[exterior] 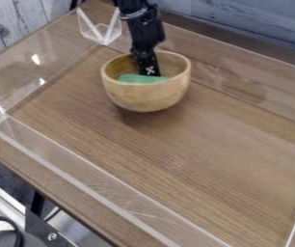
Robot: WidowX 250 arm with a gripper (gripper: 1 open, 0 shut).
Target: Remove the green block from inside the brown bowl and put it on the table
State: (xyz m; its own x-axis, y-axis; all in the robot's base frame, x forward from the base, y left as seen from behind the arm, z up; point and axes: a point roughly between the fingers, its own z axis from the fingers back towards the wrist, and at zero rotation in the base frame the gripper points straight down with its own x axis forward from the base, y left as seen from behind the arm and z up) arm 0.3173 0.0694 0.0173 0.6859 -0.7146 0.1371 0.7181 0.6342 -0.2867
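green block point(137, 81) — partly hidden, arm point(141, 24) cropped

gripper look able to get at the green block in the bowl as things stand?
Likely yes. The gripper reaches down into the open bowl, its tips at the block, with nothing over or between them. Jaws are shut; whether they actually hold the block isn't visible.
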